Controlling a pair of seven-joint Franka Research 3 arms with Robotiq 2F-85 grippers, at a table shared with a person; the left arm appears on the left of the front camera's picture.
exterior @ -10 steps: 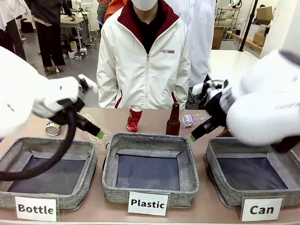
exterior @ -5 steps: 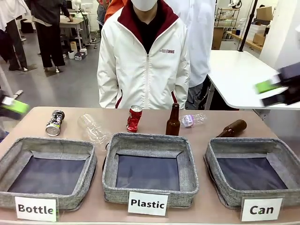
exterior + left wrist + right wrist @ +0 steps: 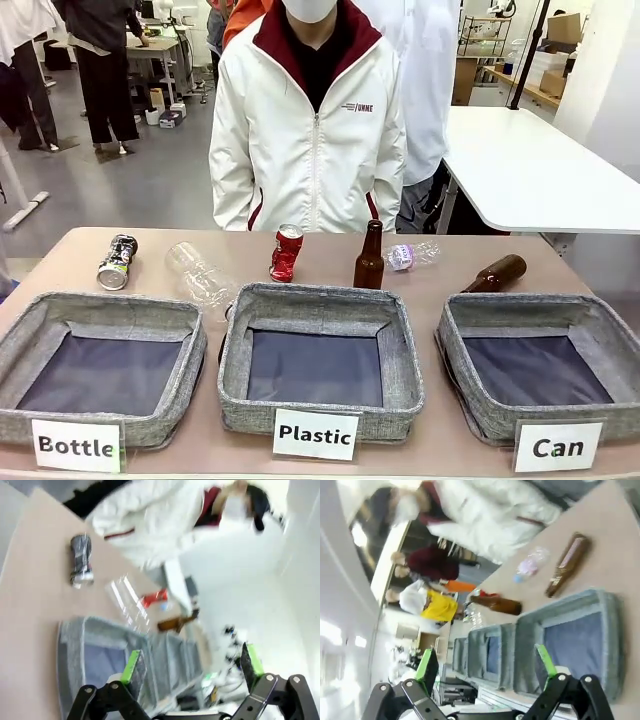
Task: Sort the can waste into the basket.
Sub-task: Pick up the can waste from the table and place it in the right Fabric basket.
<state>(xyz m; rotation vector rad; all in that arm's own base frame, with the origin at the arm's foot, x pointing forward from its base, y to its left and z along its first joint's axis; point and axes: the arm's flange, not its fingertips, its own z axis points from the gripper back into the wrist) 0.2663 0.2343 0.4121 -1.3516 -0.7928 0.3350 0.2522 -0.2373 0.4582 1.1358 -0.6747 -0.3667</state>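
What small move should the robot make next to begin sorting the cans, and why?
Probably bring the right gripper toward the red can. Both cans are outside the Can basket. The gripper's jaws stand open and empty, and this can is nearer that basket than the dark can.

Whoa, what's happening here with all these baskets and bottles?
A two-armed robot is meant to sort rubbish. Its left gripper and right gripper are both open and hold nothing, up above the tan table. The crushed red can with a silver top and the crushed dark silver can sit on the far side, in front of a person in a white jacket. Neither is yet in the grey woven basket labelled "Can".
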